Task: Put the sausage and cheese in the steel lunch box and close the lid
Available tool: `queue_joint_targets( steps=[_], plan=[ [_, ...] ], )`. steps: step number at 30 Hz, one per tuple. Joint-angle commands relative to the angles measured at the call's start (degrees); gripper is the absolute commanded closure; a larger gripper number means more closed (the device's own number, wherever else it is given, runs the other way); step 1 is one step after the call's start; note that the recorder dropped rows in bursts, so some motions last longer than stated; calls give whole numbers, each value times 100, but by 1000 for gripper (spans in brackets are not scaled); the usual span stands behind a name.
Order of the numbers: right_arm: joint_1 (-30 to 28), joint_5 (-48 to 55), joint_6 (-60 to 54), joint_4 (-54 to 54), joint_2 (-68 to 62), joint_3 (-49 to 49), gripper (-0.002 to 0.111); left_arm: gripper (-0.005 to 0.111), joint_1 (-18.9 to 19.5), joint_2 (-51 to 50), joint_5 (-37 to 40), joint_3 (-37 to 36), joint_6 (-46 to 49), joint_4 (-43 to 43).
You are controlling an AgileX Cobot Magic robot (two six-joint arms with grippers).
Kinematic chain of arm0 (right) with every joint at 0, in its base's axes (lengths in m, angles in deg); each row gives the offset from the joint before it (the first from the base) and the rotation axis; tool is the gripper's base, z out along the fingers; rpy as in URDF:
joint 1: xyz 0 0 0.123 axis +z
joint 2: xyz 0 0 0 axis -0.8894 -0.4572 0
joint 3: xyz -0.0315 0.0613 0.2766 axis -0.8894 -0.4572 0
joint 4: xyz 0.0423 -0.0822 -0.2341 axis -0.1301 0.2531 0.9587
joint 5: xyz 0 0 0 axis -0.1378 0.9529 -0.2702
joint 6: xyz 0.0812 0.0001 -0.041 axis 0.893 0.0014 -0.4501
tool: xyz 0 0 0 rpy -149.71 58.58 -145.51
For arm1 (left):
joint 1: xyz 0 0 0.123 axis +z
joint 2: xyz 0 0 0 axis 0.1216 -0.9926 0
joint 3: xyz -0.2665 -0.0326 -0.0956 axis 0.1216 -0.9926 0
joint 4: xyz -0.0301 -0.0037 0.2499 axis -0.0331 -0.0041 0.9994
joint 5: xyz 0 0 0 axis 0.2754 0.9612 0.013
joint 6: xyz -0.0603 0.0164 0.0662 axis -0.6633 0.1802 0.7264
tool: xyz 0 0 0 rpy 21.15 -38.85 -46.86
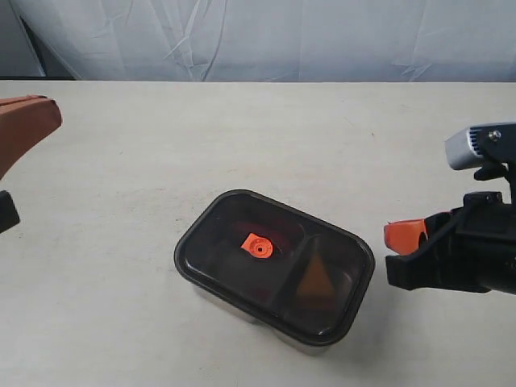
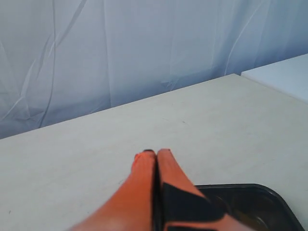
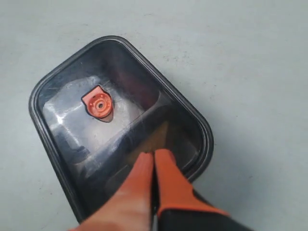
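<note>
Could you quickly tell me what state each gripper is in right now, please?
Left gripper: closed, holding nothing.
Right gripper: closed, holding nothing.

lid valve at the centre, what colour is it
The valve is orange on the dark smoky lid; best in the right wrist view.

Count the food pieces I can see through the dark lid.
2. The cheese lies in the smaller compartment; the sausage, a dim red shape, in the larger one. The lid may hide more.
</note>
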Motion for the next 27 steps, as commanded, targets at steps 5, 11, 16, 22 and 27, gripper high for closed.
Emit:
queue_joint_targets(
  steps=[5, 11, 16, 22, 27],
  plan=[
    [-1027, 121, -103, 836, 1534, -28, 109, 107, -16, 58, 31, -26, 17, 39],
    [-3139, 730, -103, 892, 3020, -28, 109, 107, -16, 58, 31, -26, 17, 39],
    [-3840, 898, -103, 1025, 3812, -28, 109, 107, -16, 58, 31, -26, 17, 39],
    [-3891, 867, 184, 1303, 4091, -615, 109, 107, -16, 58, 31, -26, 17, 39],
    [-3891, 878, 1211, 2397, 4683, -1048, 109, 107, -16, 58, 31, -26, 17, 39]
  ],
)
